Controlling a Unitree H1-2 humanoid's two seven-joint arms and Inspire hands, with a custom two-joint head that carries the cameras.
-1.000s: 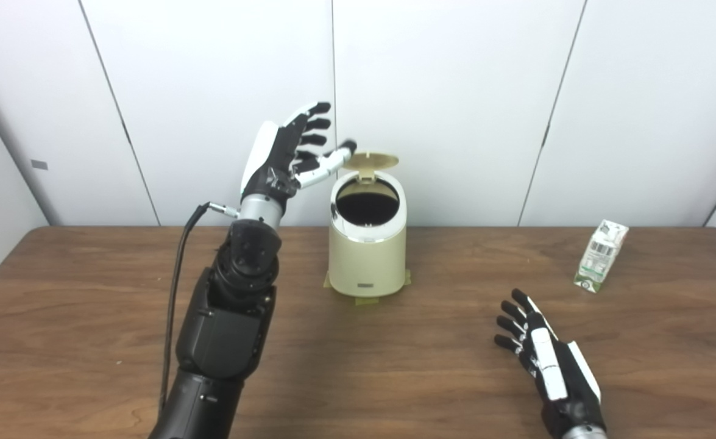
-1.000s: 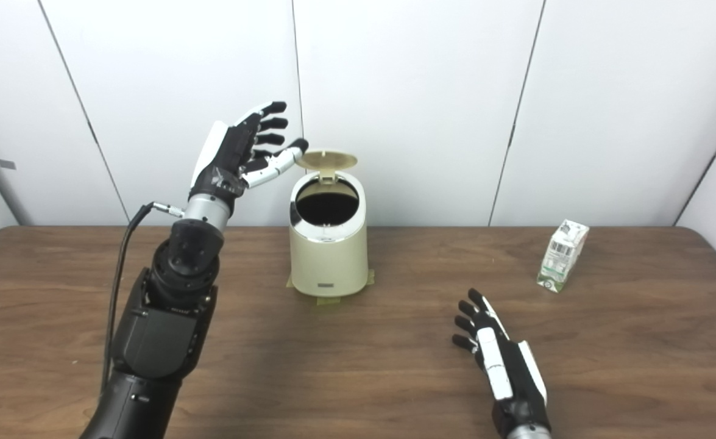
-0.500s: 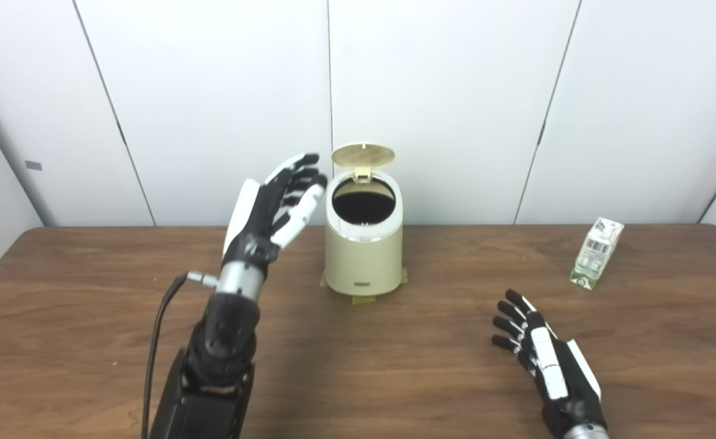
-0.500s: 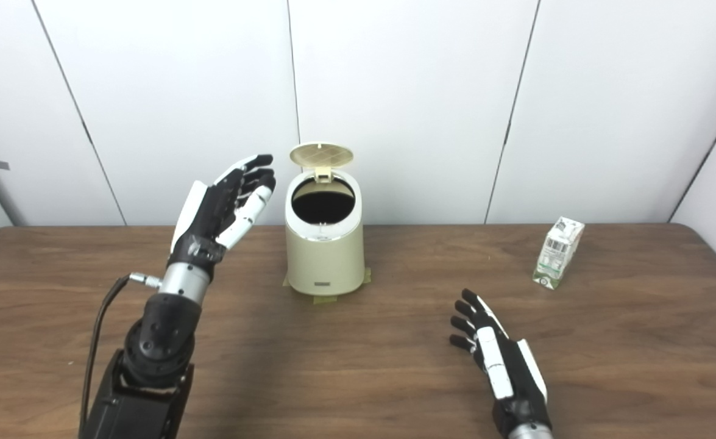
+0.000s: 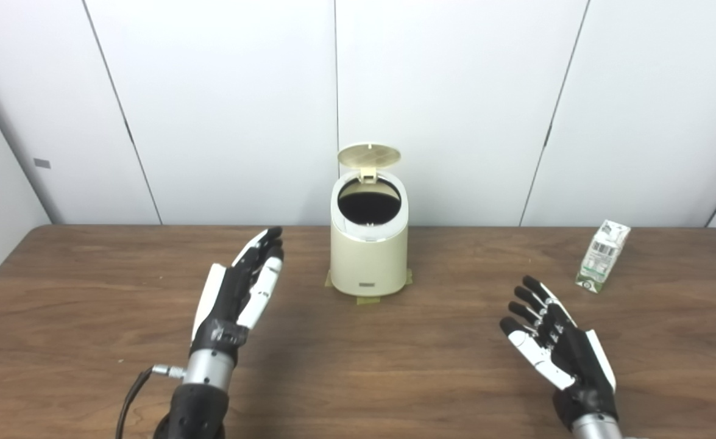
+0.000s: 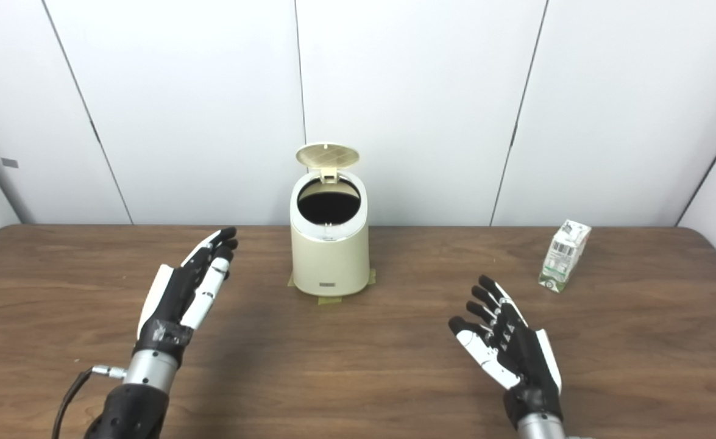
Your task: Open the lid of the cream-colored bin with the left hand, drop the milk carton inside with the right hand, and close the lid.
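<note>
Lid (image 5: 369,156) up; right hand (image 5: 557,346), splayed and empty, should reach wide for the milk carton (image 5: 602,255), gripping its sides squarely.

one bin (image 5: 368,256), one milk carton (image 5: 601,256), two hands

Nothing here can be read. The milk carton (image 5: 602,256), well off beyond the right hand (image 5: 562,350), carries green and white print with what looks like a barcode panel, all too small to make out. The cream-colored bin (image 5: 368,250), ahead of the left hand (image 5: 239,289), has a small dark plate low on its front, its marks illegible.
</note>
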